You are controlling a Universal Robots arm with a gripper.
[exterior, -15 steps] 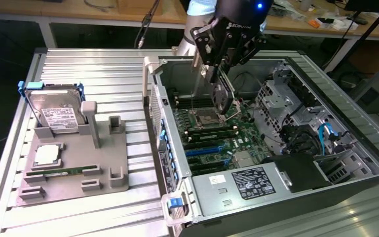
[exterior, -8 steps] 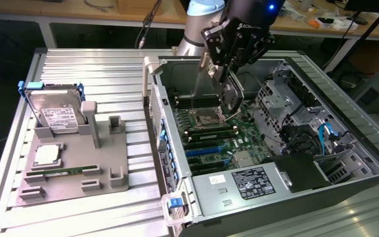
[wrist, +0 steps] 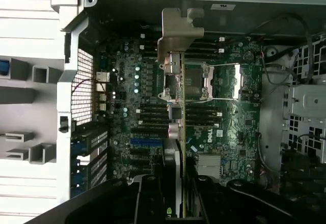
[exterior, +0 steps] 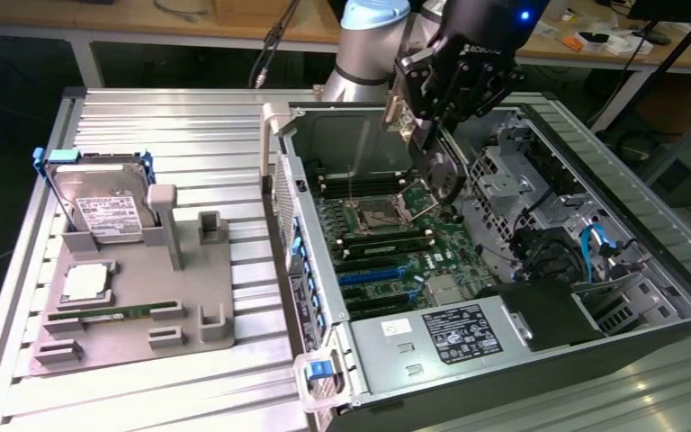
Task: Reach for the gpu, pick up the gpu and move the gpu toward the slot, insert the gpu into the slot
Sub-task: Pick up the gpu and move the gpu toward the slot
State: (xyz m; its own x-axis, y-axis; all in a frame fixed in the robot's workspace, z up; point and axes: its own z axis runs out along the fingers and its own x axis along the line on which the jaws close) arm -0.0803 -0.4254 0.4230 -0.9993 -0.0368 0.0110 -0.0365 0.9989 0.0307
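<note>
The gripper [exterior: 424, 135] is seen above the open computer case [exterior: 633, 225], closed narrowly on the gpu [exterior: 442, 175], which is held on edge and hangs down from the fingers into the case. In the exterior view the card's black round fan is turned toward that view's left, and much of the board is hidden behind the gripper body. The card's lower edge is seen over the motherboard [exterior: 394, 243] near the processor socket; whether it touches the board cannot be made out. In the wrist view the gpu [wrist: 173, 71] is presented edge-on as a thin strip, with its silver bracket [wrist: 179, 28] at the far end and its near end clamped between 2 dark fingers [wrist: 147, 198] of the gripper [wrist: 173, 203], which are cut off by the frame. The blue slots [exterior: 376, 274] are seen apart from the card, toward the power supply [exterior: 442, 333]. On the grey holder [exterior: 190, 297] beside the case, a hard drive [exterior: 103, 211] is stood upright and a memory stick [exterior: 112, 313] is laid in a groove.
</note>
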